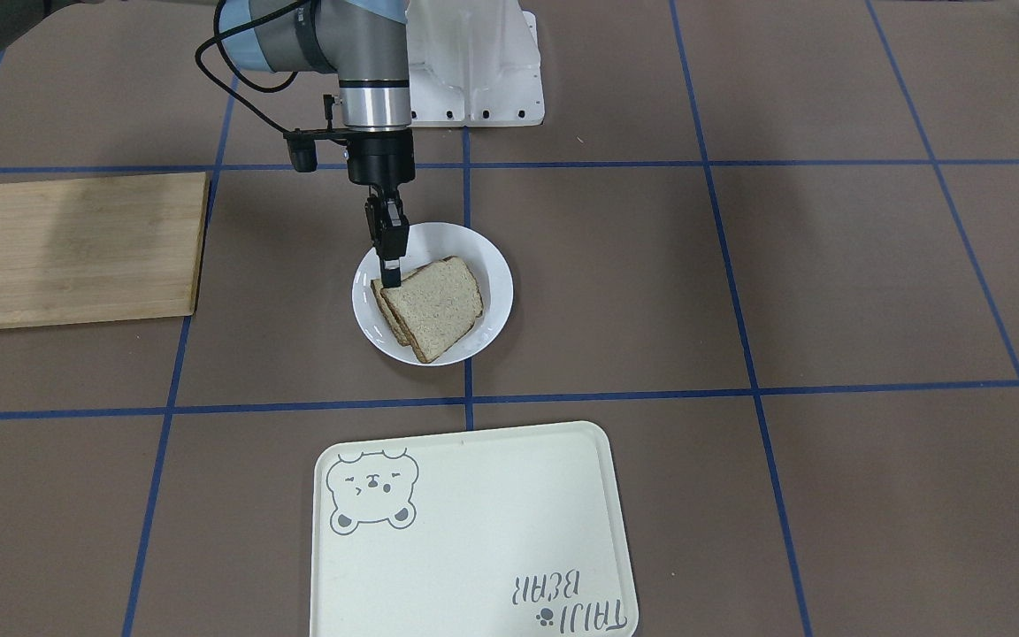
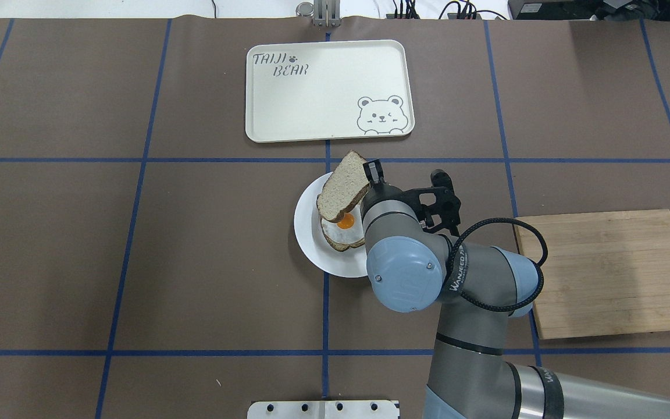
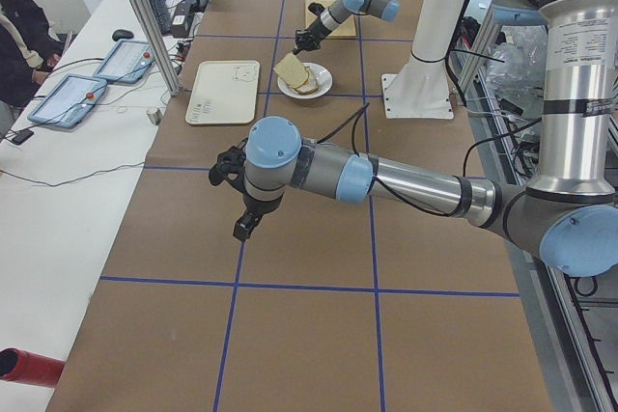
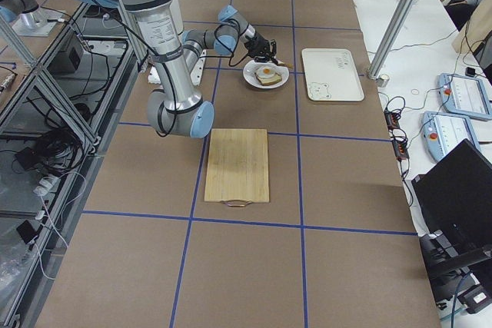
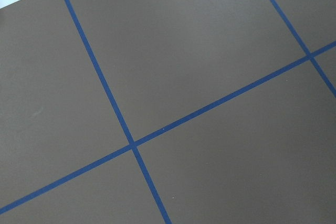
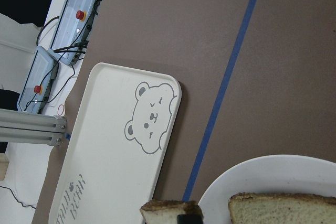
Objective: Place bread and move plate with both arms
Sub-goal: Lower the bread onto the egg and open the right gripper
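Nearest the robot in the overhead view, the right gripper (image 2: pixel 372 173) is clamped on one edge of the bread (image 2: pixel 342 186). It holds the slice tilted over the plate (image 2: pixel 306 233), raised edge at the fingers and the opposite edge dipping toward the food below.

The bread looks light, soft and easily crushed. A hard squeeze would probably dent the crumb, and a slice held by one edge may sag or tear. The firmer crust is the sensible place to grip, and that is roughly where the fingers sit.

The slice is squarish with a rounded top, pale speckled crumb and a dark brown crust. Under it on the plate lie a lower slice (image 2: pixel 335 242) and a fried egg (image 2: pixel 345 224) with an orange yolk.

The plate is round, white and glossy, so it is likely stiff, slick and breakable. Its wide rim offers the only hold, best taken from two sides.

Beyond the plate, apart from it, lies the bear-print tray (image 2: pixel 323 87). A wooden board (image 2: pixel 602 273) lies well off to the robot's right.

The left gripper (image 3: pixel 246 227) hangs over bare table far from the plate, and whether its jaws are apart or together cannot be told.
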`<state>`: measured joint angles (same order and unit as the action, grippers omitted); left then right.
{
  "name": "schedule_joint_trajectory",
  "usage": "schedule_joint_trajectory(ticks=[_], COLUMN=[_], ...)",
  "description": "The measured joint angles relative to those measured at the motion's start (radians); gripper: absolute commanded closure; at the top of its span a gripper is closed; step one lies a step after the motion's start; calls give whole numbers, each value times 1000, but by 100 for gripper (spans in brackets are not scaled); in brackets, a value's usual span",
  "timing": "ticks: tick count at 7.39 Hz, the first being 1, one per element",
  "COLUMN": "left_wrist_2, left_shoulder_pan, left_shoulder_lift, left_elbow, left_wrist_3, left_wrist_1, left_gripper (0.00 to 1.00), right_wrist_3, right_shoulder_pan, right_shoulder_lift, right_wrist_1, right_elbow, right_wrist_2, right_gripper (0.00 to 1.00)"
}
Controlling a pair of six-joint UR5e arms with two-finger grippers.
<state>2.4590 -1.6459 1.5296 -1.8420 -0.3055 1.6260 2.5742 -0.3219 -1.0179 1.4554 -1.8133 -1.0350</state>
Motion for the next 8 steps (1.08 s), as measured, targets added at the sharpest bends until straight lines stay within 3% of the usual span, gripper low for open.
schedule_joint_trajectory(ticks=[6, 7, 8], left_wrist_2=[0, 0, 0], left_shoulder_pan=[0, 0, 0], left_shoulder_lift=[0, 0, 0], left_elbow=[0, 0, 0], left_wrist_3=[0, 0, 0], left_wrist_1=[0, 0, 0], left_gripper=[2, 2, 2], right_wrist_3=[-8, -16, -24], right_shoulder_pan=[53, 64, 74], right_shoulder_lift=[-70, -71, -71], right_wrist_1=[0, 0, 0], right_elbow=[12, 11, 10], right_wrist_2=[28, 37, 43], right_gripper=[100, 85, 46])
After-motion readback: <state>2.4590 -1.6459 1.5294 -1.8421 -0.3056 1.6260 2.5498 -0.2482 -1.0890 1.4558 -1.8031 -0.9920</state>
